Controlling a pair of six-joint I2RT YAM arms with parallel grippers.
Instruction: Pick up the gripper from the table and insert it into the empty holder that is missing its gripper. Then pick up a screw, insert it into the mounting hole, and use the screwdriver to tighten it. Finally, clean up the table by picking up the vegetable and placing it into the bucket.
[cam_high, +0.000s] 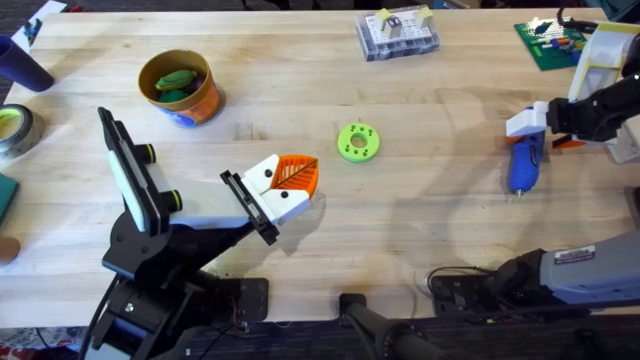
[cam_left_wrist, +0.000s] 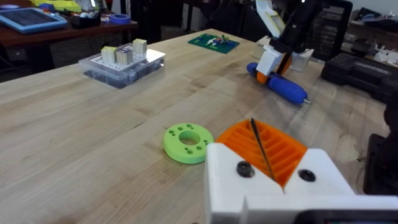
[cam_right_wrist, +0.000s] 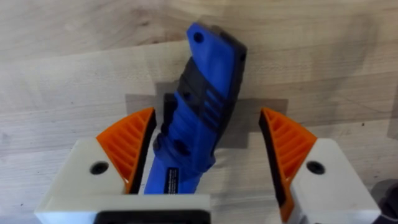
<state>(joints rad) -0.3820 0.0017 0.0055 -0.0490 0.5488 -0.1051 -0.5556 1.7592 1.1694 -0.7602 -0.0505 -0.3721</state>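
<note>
The gripper, a white wedge with an orange ribbed finger (cam_high: 297, 172), sits mounted at the end of my left arm on its black holder (cam_high: 250, 205). My left gripper (cam_high: 305, 187) (cam_left_wrist: 264, 146) is shut, its pads pressed together with nothing between. The blue screwdriver (cam_high: 523, 165) (cam_left_wrist: 283, 87) (cam_right_wrist: 202, 93) lies flat on the table at the right. My right gripper (cam_high: 535, 125) (cam_right_wrist: 206, 115) is open and straddles the screwdriver, with both pads clear of it. The green vegetable (cam_high: 178, 82) lies inside the orange bucket (cam_high: 203, 104) at the back left. I cannot pick out a single screw.
A green round disc (cam_high: 358, 142) (cam_left_wrist: 188, 143) lies mid-table, just beyond my left gripper. A clear parts box (cam_high: 397, 33) (cam_left_wrist: 121, 62) and a green board (cam_high: 550, 42) (cam_left_wrist: 213, 41) sit along the far edge. A tape roll (cam_high: 15, 128) is at the left edge.
</note>
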